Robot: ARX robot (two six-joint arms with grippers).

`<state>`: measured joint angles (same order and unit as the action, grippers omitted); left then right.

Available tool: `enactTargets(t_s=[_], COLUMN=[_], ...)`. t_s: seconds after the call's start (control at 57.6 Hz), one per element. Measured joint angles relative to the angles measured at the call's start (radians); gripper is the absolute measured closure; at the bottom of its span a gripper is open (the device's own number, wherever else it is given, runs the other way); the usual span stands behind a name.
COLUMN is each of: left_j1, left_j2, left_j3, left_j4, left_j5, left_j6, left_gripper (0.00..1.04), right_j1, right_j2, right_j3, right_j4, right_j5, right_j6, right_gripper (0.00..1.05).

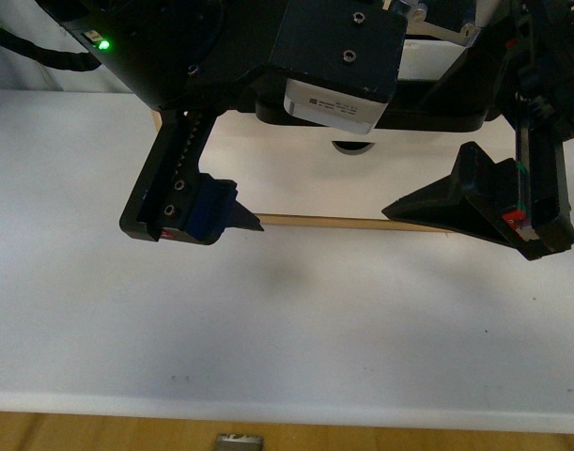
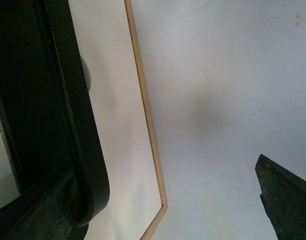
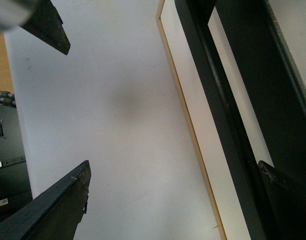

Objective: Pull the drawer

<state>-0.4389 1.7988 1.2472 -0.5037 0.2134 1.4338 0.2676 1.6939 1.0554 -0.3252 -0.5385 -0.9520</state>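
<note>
1. White surface [image 1: 287, 319]: flat and plain. It fills most of the front view, and the drawer is in a unit standing on it.
2. Drawer [image 1: 296, 178]: I see it in the middle of the front view, on the far half of the white surface, under the arm hardware and between the two grippers. The front is white, with a thin wooden edge along its near side and around one corner. I cannot tell from these views how far out it stands.
3. Handle [image 3: 218, 125]: a long black bar running along the drawer front, raised clear of the white face.
4. Right gripper [image 3: 174, 162]: jaws wide apart and holding nothing. The handle passes between the fingers, just beside one of them. The other finger is well apart, over the white surface.
5. Left gripper [image 2: 163, 170]: jaws wide apart, nothing clamped. One finger lies close against the handle, possibly touching, but the view is too dark there to confirm. The other finger hangs over the white surface.
6. Notch [image 1: 352, 147]: a half-round cut in the drawer front, by the handle, partly hidden.
</note>
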Motion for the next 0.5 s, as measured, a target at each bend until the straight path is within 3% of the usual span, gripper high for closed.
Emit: enactTargets(t_s=[0.503], left_j1=[-0.010], left_j2=[-0.113], left_j3=[-0.141], left_j4=[-0.022], left_j5=[0.000], left_j6=[0.071], left_gripper=[0.06], right_j1=[0.037], right_j2=[-0.113], right_j3=[-0.107], right_j4=[-0.050], right_j5=[-0.012], right_j6=[-0.049], right_gripper=[0.09])
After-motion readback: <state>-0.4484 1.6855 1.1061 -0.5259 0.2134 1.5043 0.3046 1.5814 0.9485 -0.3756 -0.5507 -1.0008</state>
